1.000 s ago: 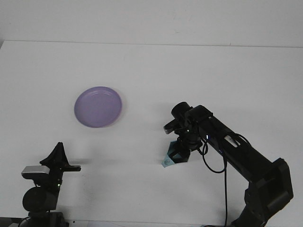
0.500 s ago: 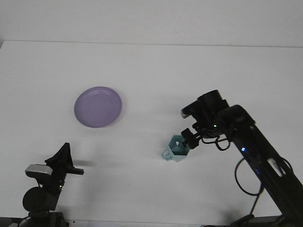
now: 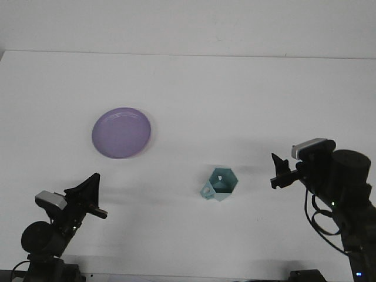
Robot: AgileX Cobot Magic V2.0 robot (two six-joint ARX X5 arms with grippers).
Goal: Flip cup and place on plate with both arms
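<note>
Since the earlier frames, the right arm has let go of the teal cup and drawn back to the right edge of the white table, while the left arm has tilted slightly toward the centre. Going left to right: the left gripper sits low at the near left corner, its dark fingers closed together with nothing between them. Beyond it and slightly right, the purple plate lies flat on the table, bare. Near the table's centre, the cup stands upright on its base with its mouth facing up (the handle points toward the near left), well apart from the plate and from both grippers. At the far right, the right gripper points left toward the cup; it grips nothing, but how wide its fingers stand cannot be determined at this angle.
</note>
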